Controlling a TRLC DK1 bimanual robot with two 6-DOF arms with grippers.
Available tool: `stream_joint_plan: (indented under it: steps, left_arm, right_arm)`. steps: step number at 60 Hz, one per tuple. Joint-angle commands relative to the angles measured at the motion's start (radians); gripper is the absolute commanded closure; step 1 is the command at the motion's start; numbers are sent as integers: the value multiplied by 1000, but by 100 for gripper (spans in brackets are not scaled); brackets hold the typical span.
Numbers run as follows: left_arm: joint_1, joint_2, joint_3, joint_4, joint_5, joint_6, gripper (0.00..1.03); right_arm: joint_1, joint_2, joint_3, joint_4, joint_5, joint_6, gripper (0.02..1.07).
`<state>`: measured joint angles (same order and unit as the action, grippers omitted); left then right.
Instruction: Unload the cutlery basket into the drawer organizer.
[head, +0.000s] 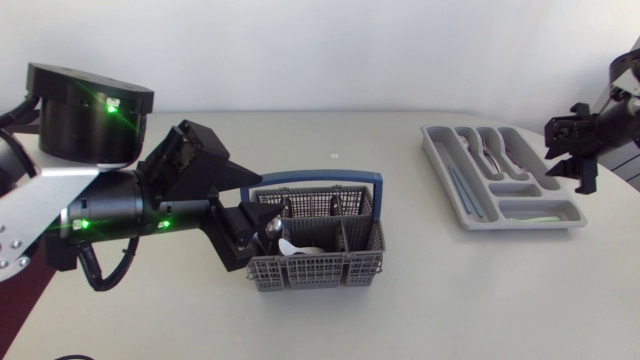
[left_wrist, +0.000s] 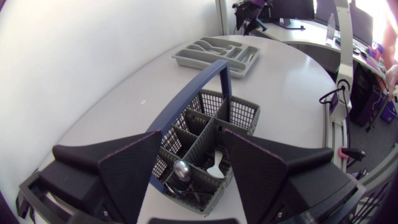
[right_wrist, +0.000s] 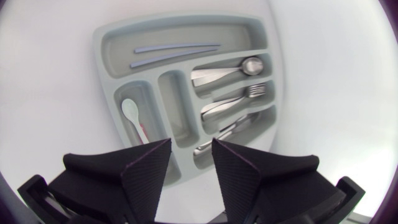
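— What is the head view giving you?

— My left gripper (head: 250, 235) is hanging at the left end of the cutlery basket (head: 315, 268), fingers tipping down towards the compartments there; the drawer organizer (head: 440, 165) is lying well apart, on the right part of the table (head: 400, 320); my right gripper (head: 575, 160) is hovering at the organizer's right edge, carrying nothing.

— And the left wrist view?

— The left gripper (left_wrist: 190, 140) is standing wide, with nothing touching its fingers; just under it the basket (left_wrist: 245, 115) is showing its blue handle (left_wrist: 211, 81); in the nearest compartments a metal piece with a round end (left_wrist: 181, 168) and a white utensil (left_wrist: 215, 165) are resting.

— The right wrist view?

— The right gripper (right_wrist: 191, 149) is showing a narrower gap, nothing inside it; it is looking straight down on the organizer (right_wrist: 99, 56); spoons (right_wrist: 227, 71), forks (right_wrist: 239, 102) and, as it seems, knives (right_wrist: 230, 127) are lying each in their own slot, two bluish sticks (right_wrist: 174, 53) in the long one, a small white spoon (right_wrist: 132, 115) in a short one.

— So which step is in hand?

— I am judging it as the approach to a next pick; several pieces are already sorted, some are waiting in the basket. The next move is calling for lowering the fingers on both sides of the round-ended piece, clear of the handle and the dividers; then closing on that piece alone and lifting straight up, so the basket is not dragging along.
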<state>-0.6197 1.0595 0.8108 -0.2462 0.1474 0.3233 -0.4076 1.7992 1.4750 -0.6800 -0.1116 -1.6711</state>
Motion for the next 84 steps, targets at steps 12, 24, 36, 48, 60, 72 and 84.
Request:
stream_joint_plan:
  steps: [12,24,36,48,60,72,84]
  left_arm:
    - [-48,-33,-41,-50,-57,76,33]
    - [-21,-66,-42,-110,-65,95,33]
    - [-54,-10,56,-255,-111,59,34]
    - [-72,-9,83,-280,-149,51,34]
    - [-40,-30,54,-272,-147,57,34]
    - [17,-66,16,-263,-140,69,34]
    - [72,-87,1,-260,-109,76,33]
  right_arm:
    - [67,-284,-282,42,-161,292,55]
    - [216,-491,-495,149,-180,505,55]
    - [365,-624,-588,166,-177,688,55]
    - [512,-679,-601,132,-168,881,55]
    - [707,-663,-487,-7,-168,1196,55]
    - [900,-549,-343,-95,-137,1416,55]
    - [1020,-347,-176,-181,-108,1550,55]
